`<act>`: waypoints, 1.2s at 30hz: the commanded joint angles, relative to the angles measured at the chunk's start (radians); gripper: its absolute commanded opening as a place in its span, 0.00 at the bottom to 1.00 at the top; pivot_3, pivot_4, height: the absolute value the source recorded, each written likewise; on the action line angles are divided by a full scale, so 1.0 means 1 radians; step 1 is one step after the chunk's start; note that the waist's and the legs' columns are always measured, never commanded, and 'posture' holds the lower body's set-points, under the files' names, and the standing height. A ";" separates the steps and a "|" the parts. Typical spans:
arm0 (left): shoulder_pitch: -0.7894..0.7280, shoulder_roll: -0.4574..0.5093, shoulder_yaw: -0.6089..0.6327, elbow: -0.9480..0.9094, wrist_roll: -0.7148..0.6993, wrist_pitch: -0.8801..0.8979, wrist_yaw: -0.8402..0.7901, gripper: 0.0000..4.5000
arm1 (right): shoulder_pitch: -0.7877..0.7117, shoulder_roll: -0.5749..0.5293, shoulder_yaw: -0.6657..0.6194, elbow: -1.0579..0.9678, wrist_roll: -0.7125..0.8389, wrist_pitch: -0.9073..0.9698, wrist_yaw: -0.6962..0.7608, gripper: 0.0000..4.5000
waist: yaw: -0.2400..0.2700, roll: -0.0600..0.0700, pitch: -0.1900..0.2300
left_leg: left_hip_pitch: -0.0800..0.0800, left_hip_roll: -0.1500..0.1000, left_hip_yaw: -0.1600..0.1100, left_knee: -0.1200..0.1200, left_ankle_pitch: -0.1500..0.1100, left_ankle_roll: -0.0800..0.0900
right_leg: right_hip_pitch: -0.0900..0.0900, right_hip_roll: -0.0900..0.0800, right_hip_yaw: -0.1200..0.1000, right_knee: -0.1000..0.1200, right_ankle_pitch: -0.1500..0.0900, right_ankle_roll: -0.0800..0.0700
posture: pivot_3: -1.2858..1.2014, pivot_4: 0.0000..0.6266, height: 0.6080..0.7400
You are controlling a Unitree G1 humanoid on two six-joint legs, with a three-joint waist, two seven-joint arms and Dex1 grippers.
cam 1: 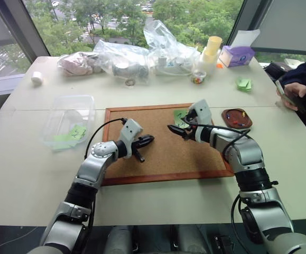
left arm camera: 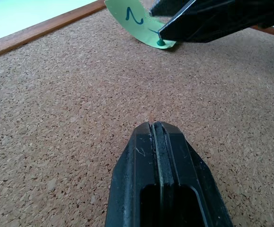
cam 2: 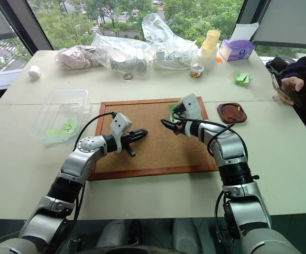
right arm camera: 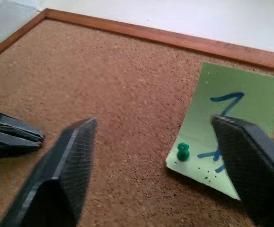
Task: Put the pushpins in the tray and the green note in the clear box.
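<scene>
The left gripper [cam 1: 146, 141] is hovering low over the middle of the corkboard [cam 1: 158, 159], its two black fingers pressed together and holding nothing. Just past it, at about two o'clock from its tip, the right gripper [right arm camera: 151, 137] is hanging over the board with its fingers spread apart and nothing between them; in the right wrist view they are straddling the near corner of the green note [right arm camera: 231, 113].

The note is lying on the far right part of the board, close to the wooden frame, with one green pushpin [right arm camera: 182, 152] standing in its near corner and pinning it down. A row of small pinholes is showing beside that pin.

The step in hand appears to be pulling this last pin, since the note cannot go anywhere while it is fastened. The next move is calling for the right fingers to centre on the small pin head, close on it and lift straight up without dragging or tearing the paper.

At three o'clock from the board, on the table, the tray [cam 1: 236, 118] is sitting with a few tiny coloured specks in it, probably pins, though they are too small to be sure. At nine o'clock from the board, the clear box [cam 1: 68, 120] is sitting on the table with some green paper already inside.
</scene>
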 commanded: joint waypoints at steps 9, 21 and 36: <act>0.053 0.025 -0.017 0.046 0.024 0.049 0.007 0.00 | -0.014 0.016 0.004 0.058 -0.050 -0.071 0.001 0.49 | -0.001 0.000 0.000 | 0.000 0.000 0.000 0.000 0.000 0.000 | 0.000 0.000 0.000 0.000 0.000 0.000 | 0.52 0.24 1.00; 0.050 0.028 -0.021 0.049 0.026 0.051 0.003 0.00 | -0.009 0.013 -0.008 0.023 -0.061 -0.068 0.003 0.01 | -0.002 0.000 0.000 | 0.000 0.000 0.000 0.000 0.000 0.000 | 0.000 0.000 0.000 0.000 0.000 0.000 | 0.52 0.24 1.00; 0.066 0.030 -0.035 0.046 0.031 0.063 0.003 0.00 | -0.043 -0.154 -0.143 -0.347 0.095 0.201 0.041 0.01 | -0.001 0.000 0.000 | 0.000 0.001 0.000 -0.001 -0.003 0.004 | -0.001 0.000 0.000 -0.001 0.000 0.000 | 0.52 0.24 1.00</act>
